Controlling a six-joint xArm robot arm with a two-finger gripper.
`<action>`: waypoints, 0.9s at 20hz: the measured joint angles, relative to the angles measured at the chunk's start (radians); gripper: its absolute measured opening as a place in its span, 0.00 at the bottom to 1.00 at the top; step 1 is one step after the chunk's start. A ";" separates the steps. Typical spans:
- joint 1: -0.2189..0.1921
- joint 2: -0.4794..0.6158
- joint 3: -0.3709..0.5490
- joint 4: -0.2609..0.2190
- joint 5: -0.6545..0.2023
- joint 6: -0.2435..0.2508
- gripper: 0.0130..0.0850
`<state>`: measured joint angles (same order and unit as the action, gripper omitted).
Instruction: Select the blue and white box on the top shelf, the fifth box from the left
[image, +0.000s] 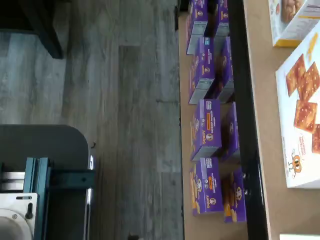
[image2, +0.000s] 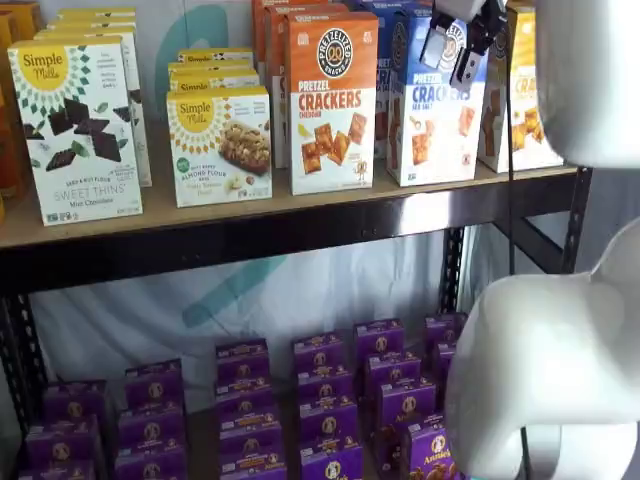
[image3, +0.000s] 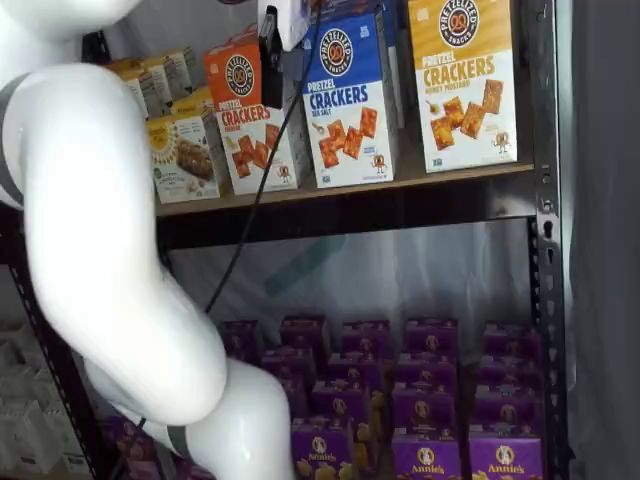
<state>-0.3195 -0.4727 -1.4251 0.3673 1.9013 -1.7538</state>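
The blue and white box (image2: 435, 120) stands upright on the top shelf (image2: 300, 228) between an orange-topped box (image2: 330, 100) and a yellow-topped box (image2: 522, 95). It also shows in a shelf view (image3: 345, 110). My gripper (image2: 452, 55) hangs from the view's top edge in front of the box's upper blue part. Its two black fingers show a gap between them and hold nothing. In a shelf view (image3: 270, 48) only one finger shows side-on, just left of the box. The wrist view shows a white box face with pictured crackers (image: 300, 110); I cannot tell which box it is.
Simple Mills boxes (image2: 80, 130) stand at the shelf's left. Many purple boxes (image2: 320, 400) fill the lower shelf. My white arm (image3: 110, 240) blocks much of both shelf views. In the wrist view a dark mount with teal brackets (image: 45, 175) shows over grey floor.
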 joint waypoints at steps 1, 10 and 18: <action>0.010 -0.004 0.004 -0.017 -0.010 0.003 1.00; 0.119 -0.065 0.081 -0.142 -0.123 0.056 1.00; 0.125 -0.061 0.052 -0.178 -0.182 0.052 1.00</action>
<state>-0.1941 -0.5339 -1.3734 0.1892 1.7195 -1.7015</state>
